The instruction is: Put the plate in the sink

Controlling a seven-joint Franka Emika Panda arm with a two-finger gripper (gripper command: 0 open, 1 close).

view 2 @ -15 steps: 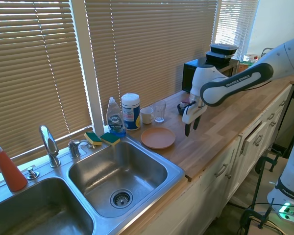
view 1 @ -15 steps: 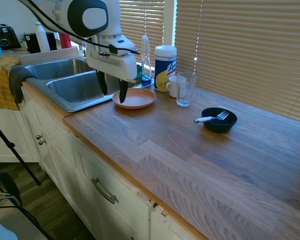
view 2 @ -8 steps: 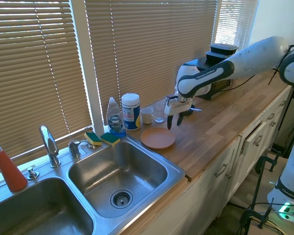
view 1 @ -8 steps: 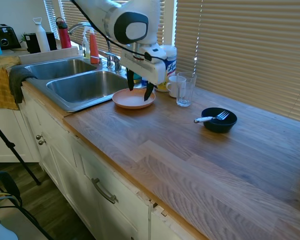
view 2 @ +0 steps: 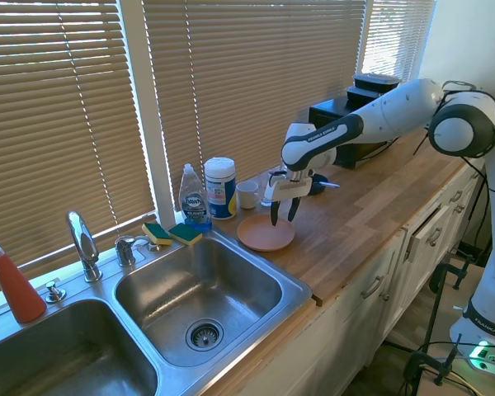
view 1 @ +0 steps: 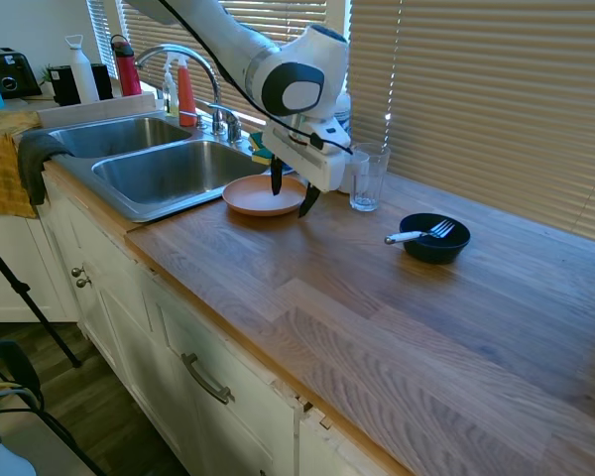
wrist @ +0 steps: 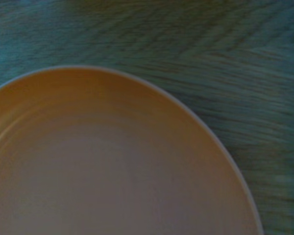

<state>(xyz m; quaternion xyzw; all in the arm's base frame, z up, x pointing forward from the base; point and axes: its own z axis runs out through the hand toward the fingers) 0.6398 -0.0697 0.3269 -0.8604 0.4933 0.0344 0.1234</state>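
Observation:
The salmon-pink plate (view 1: 260,195) (view 2: 264,233) lies flat on the wooden counter, just beside the right basin of the steel sink (view 1: 159,169) (view 2: 200,293). My gripper (view 1: 291,195) (view 2: 281,216) hangs open right over the plate's rim on the side away from the sink. One dark finger stands over the plate and the other outside its edge. The fingertips look close to the rim, and nothing is held. The wrist view is filled by the plate (wrist: 103,166) with blurred counter wood around its edge.
A glass (view 1: 367,177), a white mug (view 1: 343,169), a wipes canister (view 2: 220,188) and a soap bottle (view 2: 194,197) stand behind the plate by the blinds. A black bowl with a fork (view 1: 433,237) sits farther along the counter. Sponges (view 2: 172,233) and the faucet (view 2: 82,244) sit at the sink's back edge.
The arm has swung from the counter's front edge toward the window side of the plate and dropped lower. The open fingers now straddle the plate's rim. The plate has not moved.

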